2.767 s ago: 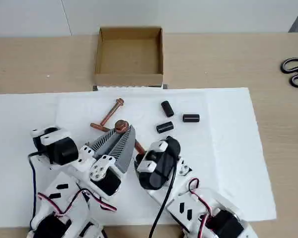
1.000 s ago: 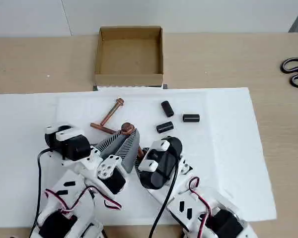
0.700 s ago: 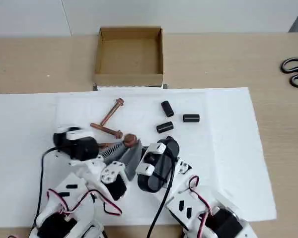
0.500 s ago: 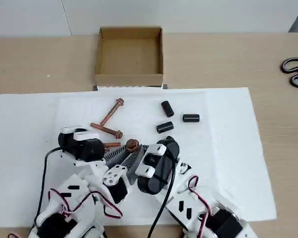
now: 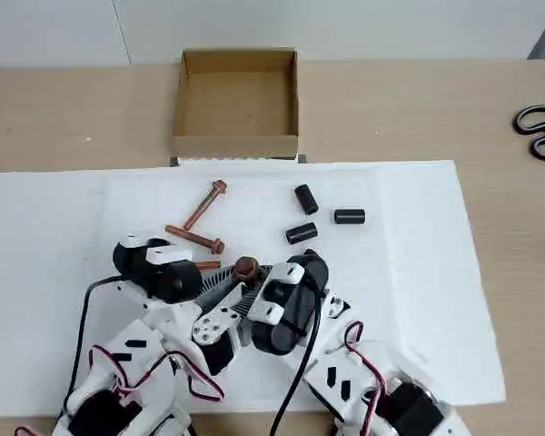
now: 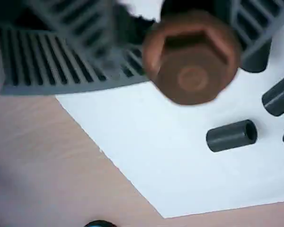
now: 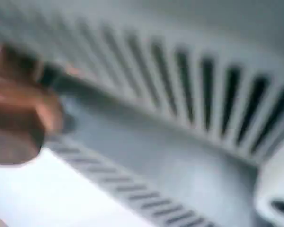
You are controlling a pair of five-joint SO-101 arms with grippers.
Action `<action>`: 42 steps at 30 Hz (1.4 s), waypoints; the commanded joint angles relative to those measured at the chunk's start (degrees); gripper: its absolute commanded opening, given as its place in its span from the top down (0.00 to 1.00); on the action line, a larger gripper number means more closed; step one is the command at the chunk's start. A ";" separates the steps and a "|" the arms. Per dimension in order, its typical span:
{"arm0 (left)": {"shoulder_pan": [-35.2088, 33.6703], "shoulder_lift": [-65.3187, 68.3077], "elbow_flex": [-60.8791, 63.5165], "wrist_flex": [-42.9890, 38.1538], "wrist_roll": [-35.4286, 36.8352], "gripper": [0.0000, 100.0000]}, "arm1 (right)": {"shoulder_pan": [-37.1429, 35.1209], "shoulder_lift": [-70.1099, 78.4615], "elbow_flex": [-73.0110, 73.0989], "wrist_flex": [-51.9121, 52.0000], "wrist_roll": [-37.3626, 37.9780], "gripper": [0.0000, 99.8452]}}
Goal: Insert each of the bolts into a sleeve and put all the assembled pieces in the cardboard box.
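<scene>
Bolt (image 5: 246, 268) head-up, between the open fingers of the left gripper (image 5: 240, 278), whose arm folds low, pointing toward two o'clock (sleeves (image 5: 301, 232) at one o'clock, cardboard box (image 5: 236, 145) at twelve). Right arm (image 5: 286, 304) crouches alongside, grip unreadable.

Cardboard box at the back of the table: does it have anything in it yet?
Empty. The cardboard box shows only its bare brown floor in the high view; nothing lies inside.

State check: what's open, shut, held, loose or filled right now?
Brown cardboard box: open, empty.
Left tool: open around a copper hex bolt.
Three other copper bolts: loose on the white sheet, unsleeved.
Three black cylindrical sleeves: lying loose, empty.
</scene>
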 commanded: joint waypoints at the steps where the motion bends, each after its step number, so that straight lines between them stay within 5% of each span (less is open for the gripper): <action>1: 0.62 -0.09 -0.40 1.14 -0.35 0.79 | -0.22 -0.22 -2.90 -1.98 0.53 1.00; 10: -7.38 -0.09 -2.07 2.20 -8.88 0.79 | -0.22 -0.22 -2.20 -1.89 0.53 1.00; 20: -8.09 -0.09 -8.75 5.01 -9.05 0.79 | -0.13 -0.22 -0.18 -2.33 0.44 1.00; 27: -8.79 -0.35 -12.70 4.66 -9.32 0.99 | 7.34 -0.22 -0.18 -2.15 -1.41 1.00; 35: -29.27 -0.35 -6.46 3.34 -9.85 0.99 | 17.54 -0.13 -0.18 -1.89 -13.19 1.00; 42: -34.64 -0.35 4.97 1.05 -15.21 0.99 | 21.67 10.95 -5.71 -2.95 -18.37 1.00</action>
